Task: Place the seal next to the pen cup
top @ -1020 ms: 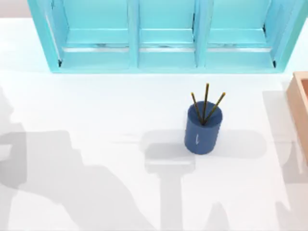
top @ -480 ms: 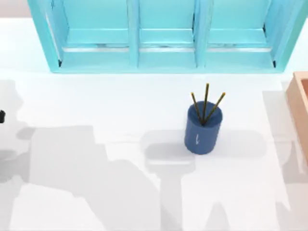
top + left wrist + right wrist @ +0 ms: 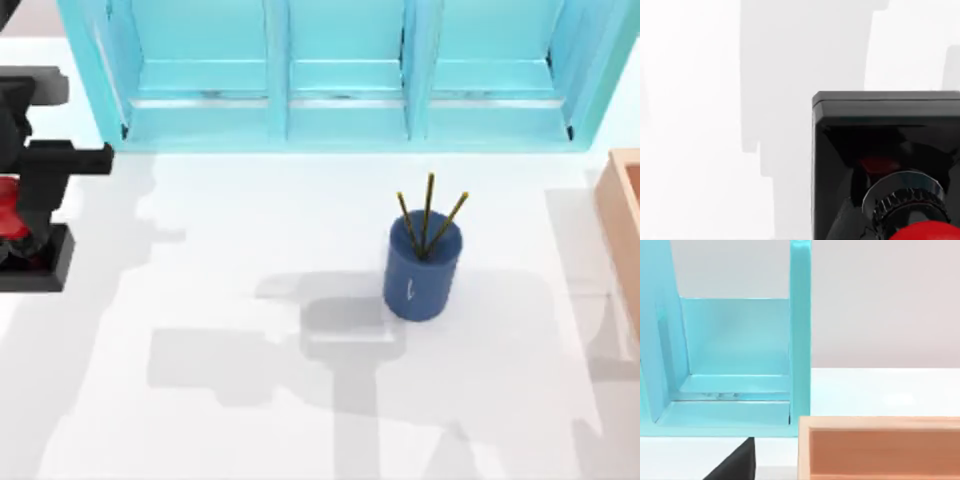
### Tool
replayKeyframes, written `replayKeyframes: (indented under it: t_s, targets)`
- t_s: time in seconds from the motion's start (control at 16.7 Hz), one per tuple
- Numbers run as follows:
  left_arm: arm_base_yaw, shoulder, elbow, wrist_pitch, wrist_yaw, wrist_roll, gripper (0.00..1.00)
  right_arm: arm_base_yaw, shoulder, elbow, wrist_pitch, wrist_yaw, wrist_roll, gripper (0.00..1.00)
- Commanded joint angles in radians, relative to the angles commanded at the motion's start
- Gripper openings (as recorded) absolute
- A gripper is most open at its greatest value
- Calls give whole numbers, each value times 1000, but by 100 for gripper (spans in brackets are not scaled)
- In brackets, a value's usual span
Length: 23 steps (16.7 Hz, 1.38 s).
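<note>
One arm works: the left gripper point(image 3: 20, 215), at the table's far left edge, appears clamped on the glossy red-knobbed, square black-based seal point(image 3: 22, 240) carried aloft, well apart from the dark blue cylindrical pen cup point(image 3: 422, 268) it must stand beside.

- At the table's point(image 3: 250, 400) far left edge you have the left gripper point(image 3: 20, 215), with the seal point(image 3: 15, 235) in its grasp.
- The pen cup point(image 3: 422, 265) stands right of the table's middle, well apart from the seal.
- Three pencils point(image 3: 428, 222) stick up out of the cup.
- Behind the cup, along the back of the table, you see a shelf unit point(image 3: 345, 75) with three open compartments side by side.
- At the right edge sits a wooden box point(image 3: 622, 215), just beside the shelf unit's right end.
</note>
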Motion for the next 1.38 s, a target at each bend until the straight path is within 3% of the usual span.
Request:
replayKeyframes:
  t_s: [0.48, 0.66, 1.38]
  targets:
    - [-39, -5, 45, -40, 0, -42, 0, 0, 0, 0, 0, 0, 0, 100]
    - [-91, 74, 144, -83, -1, -93, 0, 0, 0, 0, 0, 0, 0, 100]
    - [-489, 645, 1054, -392, 10, -480, 0, 0, 0, 0, 0, 0, 0, 100]
